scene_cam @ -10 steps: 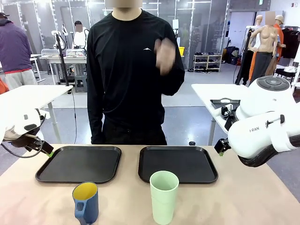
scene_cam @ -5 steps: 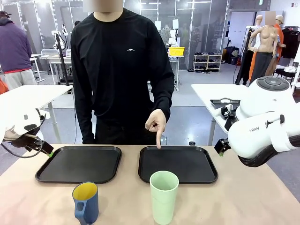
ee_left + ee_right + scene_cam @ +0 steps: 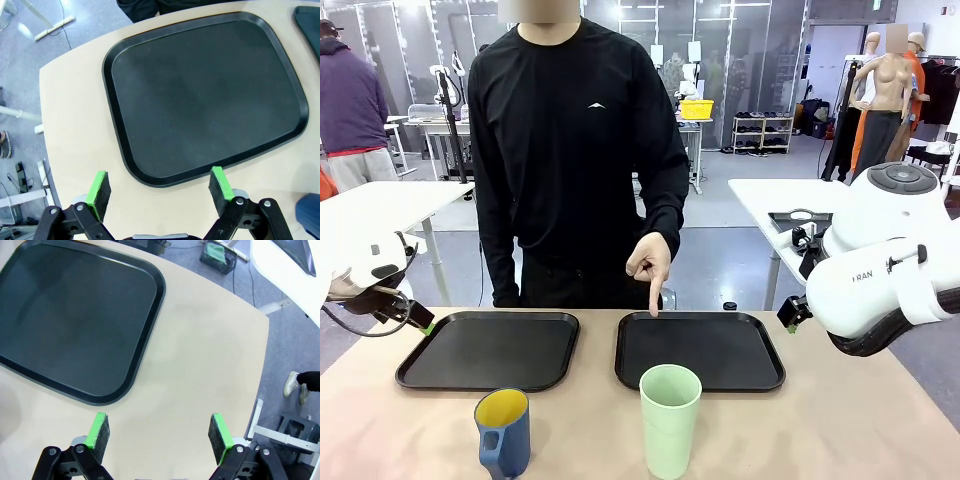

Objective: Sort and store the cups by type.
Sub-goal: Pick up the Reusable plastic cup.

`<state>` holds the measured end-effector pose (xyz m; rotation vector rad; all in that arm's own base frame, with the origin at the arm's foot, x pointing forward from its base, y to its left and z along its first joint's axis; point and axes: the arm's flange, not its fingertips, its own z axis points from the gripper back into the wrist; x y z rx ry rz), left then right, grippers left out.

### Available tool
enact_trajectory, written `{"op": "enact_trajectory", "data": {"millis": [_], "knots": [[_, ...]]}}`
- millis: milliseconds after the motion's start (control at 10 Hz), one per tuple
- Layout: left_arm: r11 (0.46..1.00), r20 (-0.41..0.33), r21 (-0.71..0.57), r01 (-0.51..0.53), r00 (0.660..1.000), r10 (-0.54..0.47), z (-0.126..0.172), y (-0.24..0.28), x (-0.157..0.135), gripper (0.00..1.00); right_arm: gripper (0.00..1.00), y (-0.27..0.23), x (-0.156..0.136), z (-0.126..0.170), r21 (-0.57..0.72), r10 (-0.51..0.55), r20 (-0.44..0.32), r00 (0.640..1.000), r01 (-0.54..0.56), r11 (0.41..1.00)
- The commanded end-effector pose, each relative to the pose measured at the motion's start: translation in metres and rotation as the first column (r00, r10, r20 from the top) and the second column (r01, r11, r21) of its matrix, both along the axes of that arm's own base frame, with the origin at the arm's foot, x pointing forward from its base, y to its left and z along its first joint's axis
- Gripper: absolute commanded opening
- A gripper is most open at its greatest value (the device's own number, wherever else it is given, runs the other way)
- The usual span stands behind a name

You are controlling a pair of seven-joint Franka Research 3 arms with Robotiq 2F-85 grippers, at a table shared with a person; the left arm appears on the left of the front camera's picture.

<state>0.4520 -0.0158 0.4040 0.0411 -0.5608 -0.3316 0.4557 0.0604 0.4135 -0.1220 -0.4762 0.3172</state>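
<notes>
Nothing stored: mint tumbler (image 3: 670, 420) and blue mug (image 3: 503, 432) stand six o'clock of the trays (image 3: 490, 350); left gripper (image 3: 159, 186), right gripper (image 3: 159, 432) gape empty.

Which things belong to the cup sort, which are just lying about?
Job:
tall pale mint-green plastic tumbler
short dark blue mug, yellow inside
black rectangular left tray
black rectangular right tray
person's hand pointing at it

Lying about:
yellow crate on far table
shoe rack
</notes>
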Motion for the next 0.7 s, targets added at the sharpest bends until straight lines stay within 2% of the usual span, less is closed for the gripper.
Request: {"op": "enact_trajectory", "data": {"millis": [0, 600], "knots": [[1.000, 0.000, 0.009, 0.005, 1.000, -0.005, -0.0003, 0.0025, 0.0004, 1.00, 1.00, -0.0003, 0.0018, -0.0014, 0.004, 0.000, 0.005, 1.000, 0.000, 1.000], [1.000, 0.000, 0.009, 0.005, 1.000, -0.005, -0.0003, 0.0025, 0.0004, 1.00, 1.00, -0.0003, 0.0018, -0.0014, 0.004, 0.000, 0.005, 1.000, 0.000, 1.000]]}}
